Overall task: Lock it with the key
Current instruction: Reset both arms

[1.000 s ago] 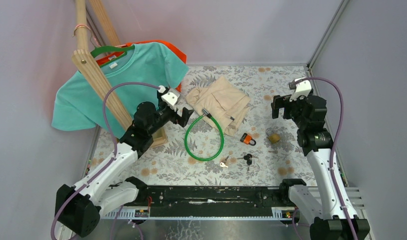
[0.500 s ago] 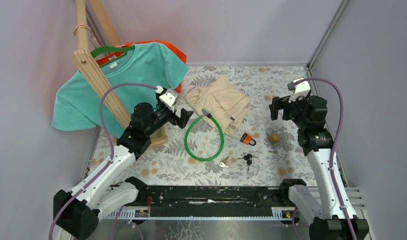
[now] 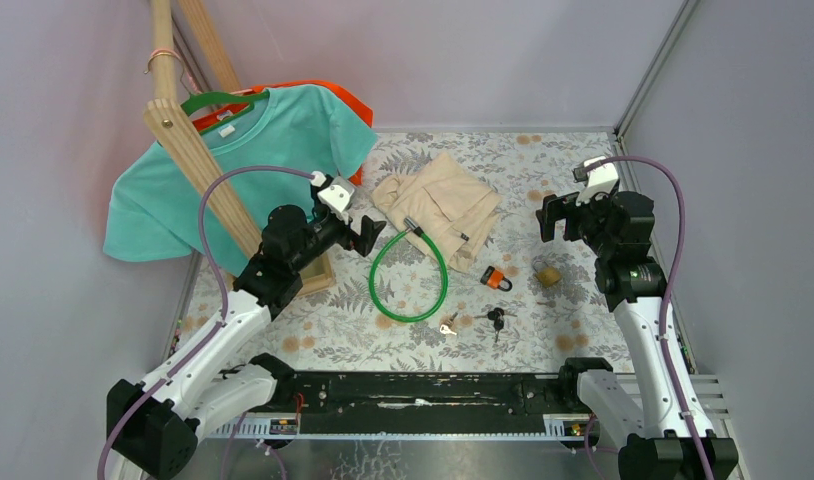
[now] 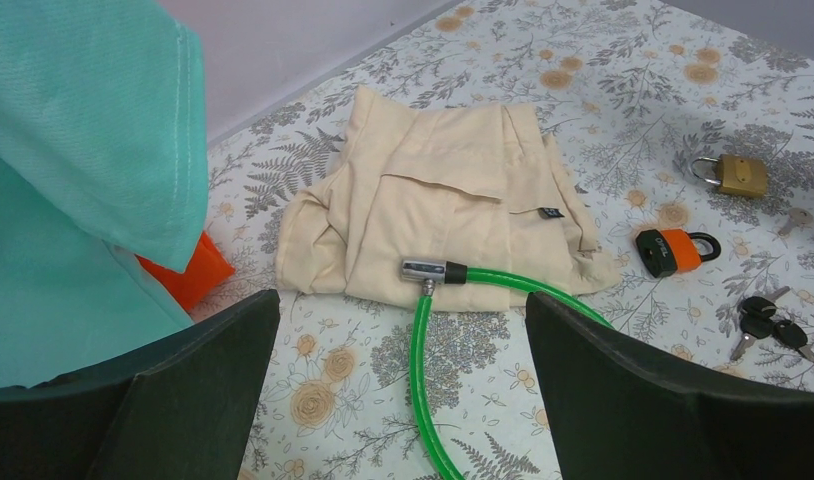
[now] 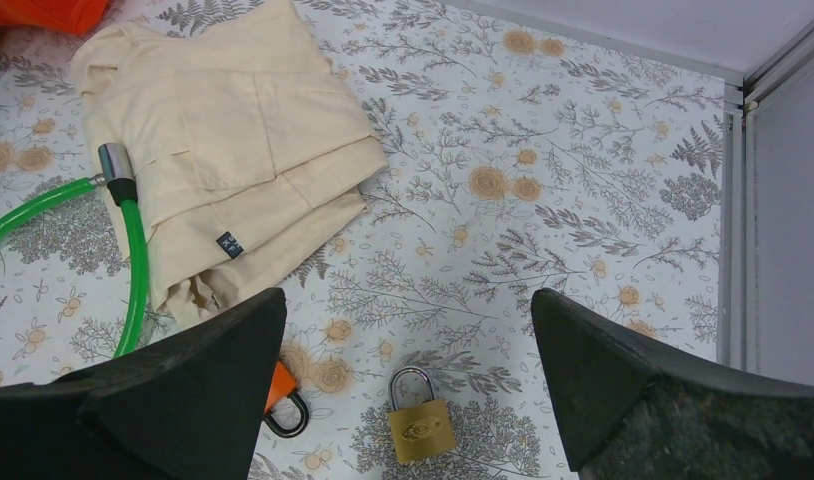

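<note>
Nearest the bases: silver key (image 3: 448,326) and black keys (image 3: 496,318) loose on tabletop (image 3: 539,335), unmoved. Just beyond: orange padlock (image 3: 495,278), brass padlock (image 3: 548,274), green cable lock (image 3: 409,278), all as before. Left end effector (image 3: 368,236) fingers apart, empty, drawn slightly back since a second ago. Right end effector (image 3: 558,222) fingers apart, empty, nudged slightly left.

Bright, even light from overhead — shadows fall soft and faint. All three views are sharp, without glare; only the nearest wrist-view edges blur slightly.
</note>
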